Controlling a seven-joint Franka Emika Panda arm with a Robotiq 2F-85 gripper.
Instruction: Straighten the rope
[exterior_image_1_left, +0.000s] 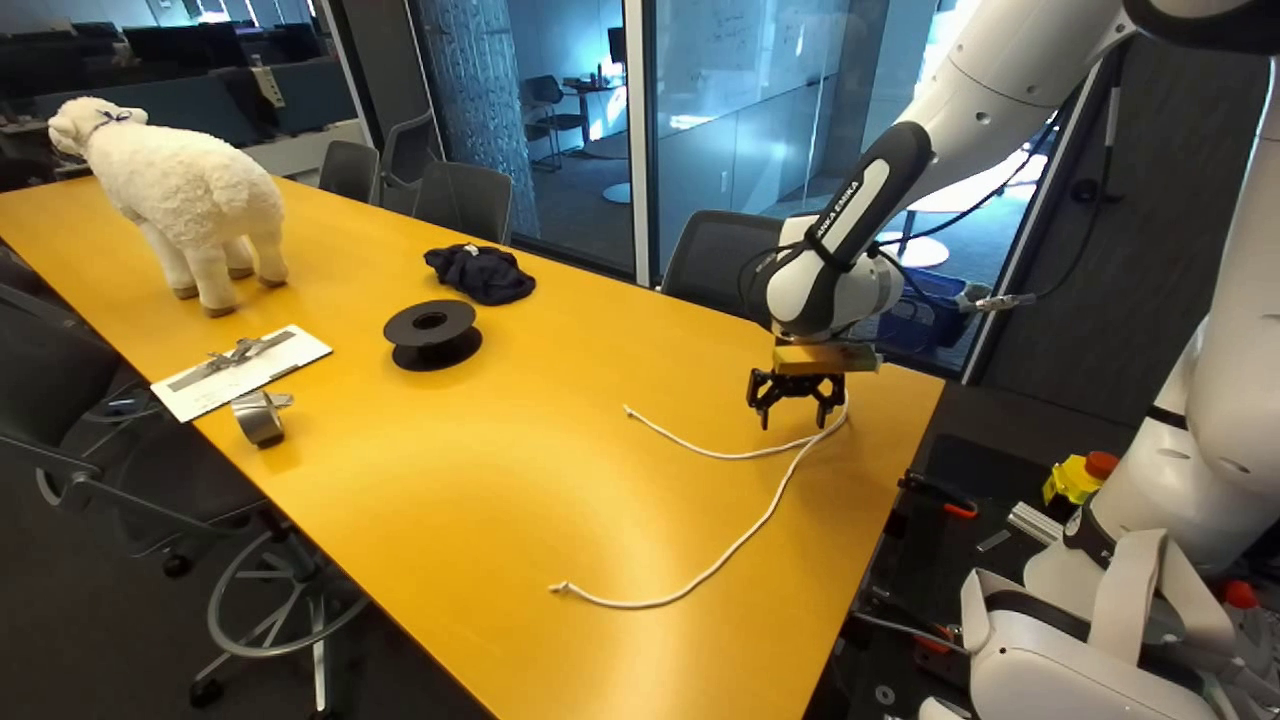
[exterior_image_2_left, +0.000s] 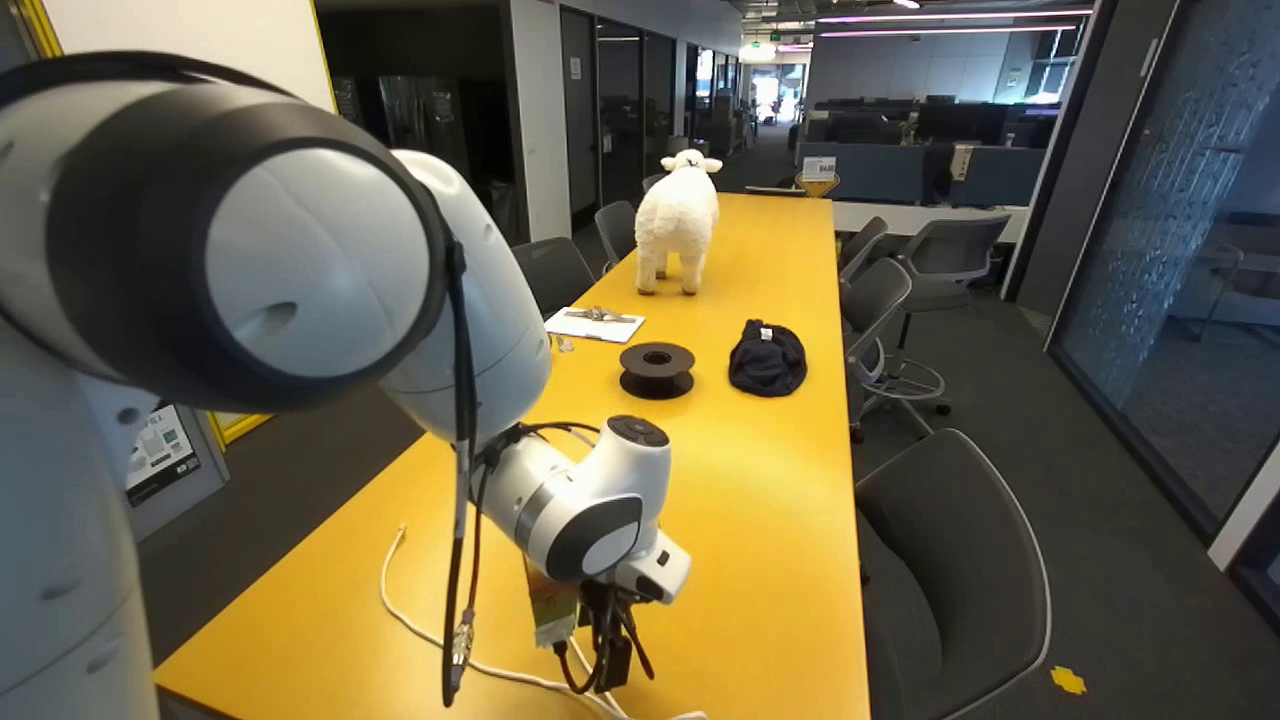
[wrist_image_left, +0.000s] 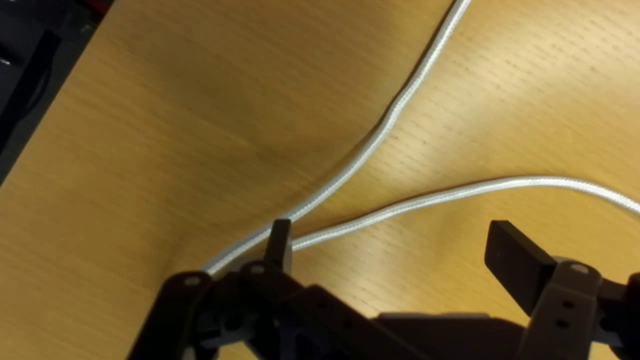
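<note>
Whitish braided rope (wrist_image_left: 530, 181), doubled back at one end of the counter (exterior_image_2_left: 770, 500); two strands converge by the claw (exterior_image_1_left: 794, 420) and curve away to separate ends. Arm cabling (exterior_image_2_left: 462, 640) passes in front in an exterior view. Claw: fingers apart, one overlapping the rope in the wrist view; contact cannot be told. Farther along: white clipboard (exterior_image_2_left: 595, 329), silver tape roll (exterior_image_1_left: 258, 425) just beside; black spool (exterior_image_2_left: 657, 371), axis upright; plush sheep (exterior_image_2_left: 680, 220), standing; dark cloth item (exterior_image_2_left: 766, 365), crumpled. Blue bin (exterior_image_1_left: 918, 320), beyond counter: contents indistinct.
</note>
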